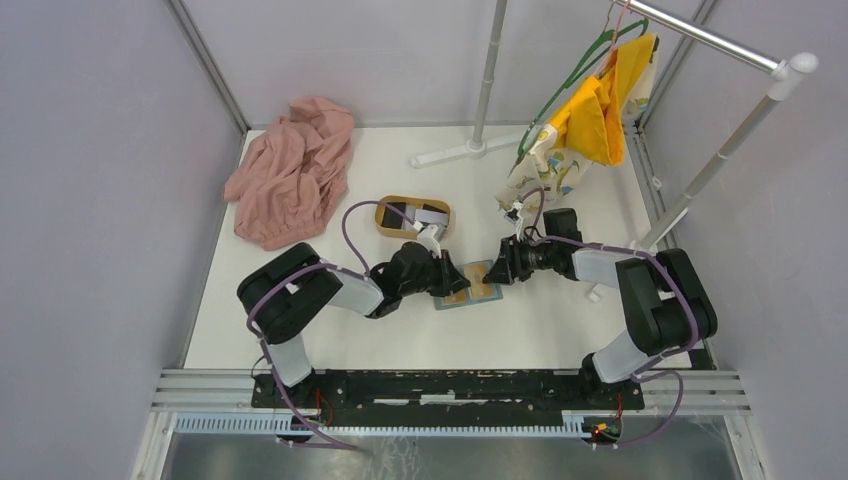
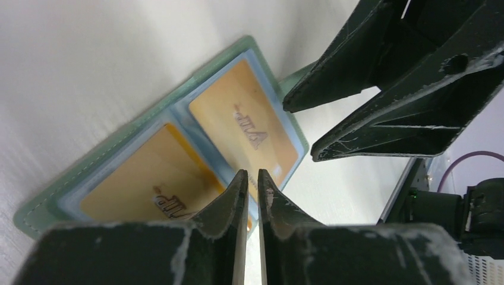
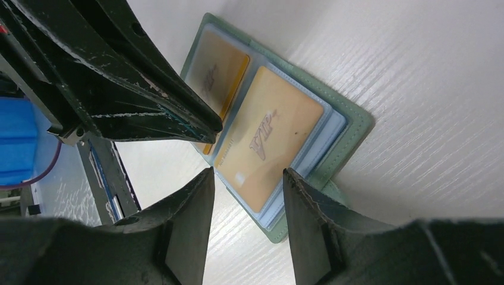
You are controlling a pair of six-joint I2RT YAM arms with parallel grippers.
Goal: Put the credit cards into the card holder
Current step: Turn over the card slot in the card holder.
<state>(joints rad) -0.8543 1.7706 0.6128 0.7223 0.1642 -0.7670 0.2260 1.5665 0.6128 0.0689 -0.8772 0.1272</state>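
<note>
1. While your left gripper (image 2: 252,175) sat pressed nearly shut on nothing visible and your right gripper (image 3: 248,175) stood spread, both crowded the open card holder (image 3: 352,126) mid-counter; a collision could have shoved it.
2. Loose cards (image 1: 430,214) waited in the tray (image 1: 383,228) nearer the far edge.

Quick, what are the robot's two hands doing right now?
Left gripper: closed, nothing visible between its fingers.
Right gripper: open, above the card holder.

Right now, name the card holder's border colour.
Card holder: grey-green, best in right wrist view.
</note>
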